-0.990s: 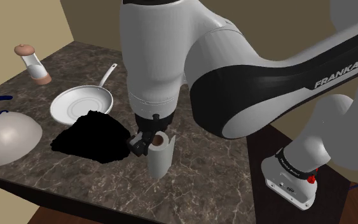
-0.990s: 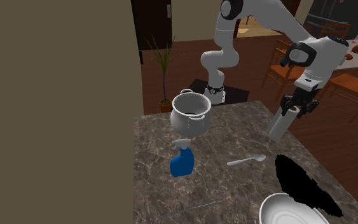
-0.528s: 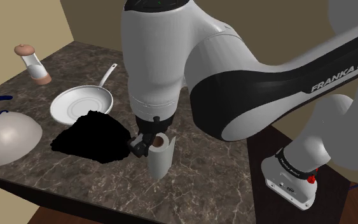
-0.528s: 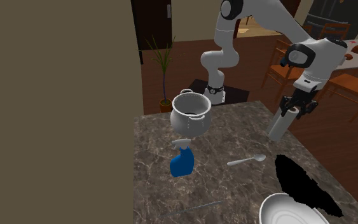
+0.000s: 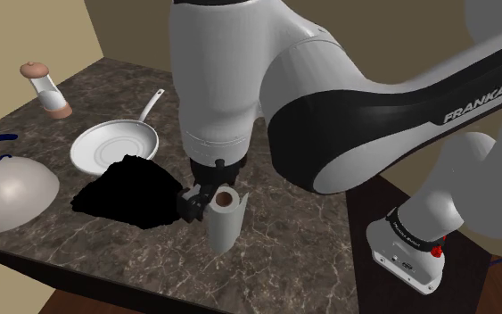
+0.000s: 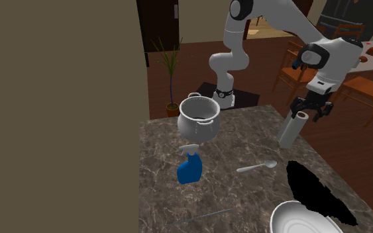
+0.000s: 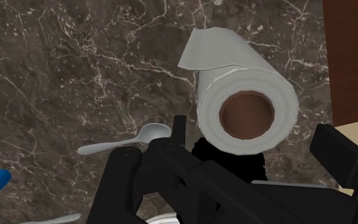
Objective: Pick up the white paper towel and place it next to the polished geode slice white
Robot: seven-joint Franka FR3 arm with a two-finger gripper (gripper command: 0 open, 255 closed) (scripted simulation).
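Wrist view shows the gripper (image 7: pixel 252 130) with fingers apart, straddling the top of the white paper towel roll (image 7: pixel 234 76) without clamping it. The roll stands slightly tilted just beside the black patch (image 5: pixel 128 192), close to the marble countertop (image 5: pixel 302 234) edge, with bare marble on its side away from the patch.

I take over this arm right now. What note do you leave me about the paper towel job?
Gripper: open, fingers on either side of the paper towel roll, not clasping it.
Roll: upright on the marble counter near its edge, beside a flat black irregular patch, possibly the geode slice.
Done: gripper positioned at the roll.
Left: close, lift, set it down next to the slice.
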